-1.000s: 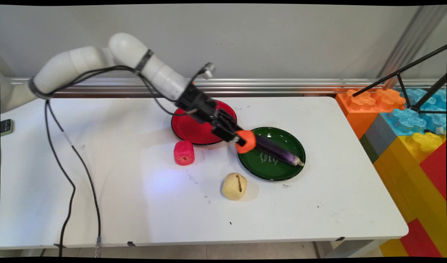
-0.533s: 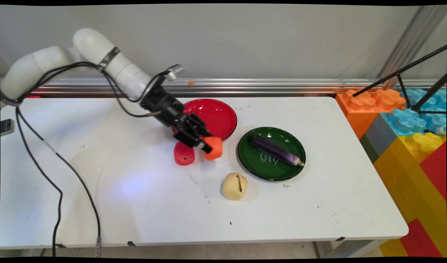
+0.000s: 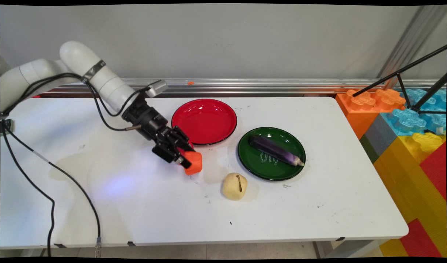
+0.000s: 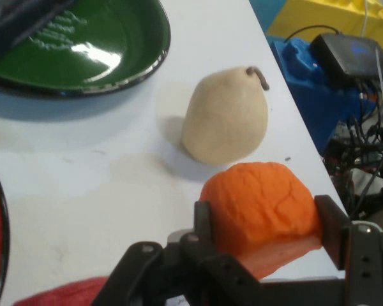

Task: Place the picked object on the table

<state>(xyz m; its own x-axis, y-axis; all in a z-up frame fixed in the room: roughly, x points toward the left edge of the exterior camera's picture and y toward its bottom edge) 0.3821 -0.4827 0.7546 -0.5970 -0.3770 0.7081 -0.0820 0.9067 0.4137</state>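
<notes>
Gripper [image 3: 188, 165] low over the white table [image 3: 318, 219], just left of centre; jaws clamped on an orange foam fruit [image 3: 193, 163], one finger on each side of it, seen plainly in the hand view [image 4: 263, 210]; whether the fruit touches the tabletop cannot be told.

A red foam piece sits just behind the gripper, mostly hidden by the black linkage in the main view; only a sliver of it [image 4: 64, 294] shows at the hand view's bottom edge.

Red plate [image 3: 204, 121] behind and to the right of the gripper, near it, apart from the fruit; green plate [image 3: 271, 153] further right, just beside the red one, rims not touching; a purple eggplant [image 3: 275, 150] lies aslant in the green plate.

Pale tan pear with a brown stem [image 3: 234, 186] on the table in front of the green plate, right of the held fruit and near it but apart; in the hand view the pear [image 4: 226, 117] lies just beyond the fruit, the green plate's rim [image 4: 150, 54] past it.

Stacked coloured toy blocks [image 3: 413, 138] off the table's right end; black cables [image 3: 51, 171] hang from the arm across the table's left side.
</notes>
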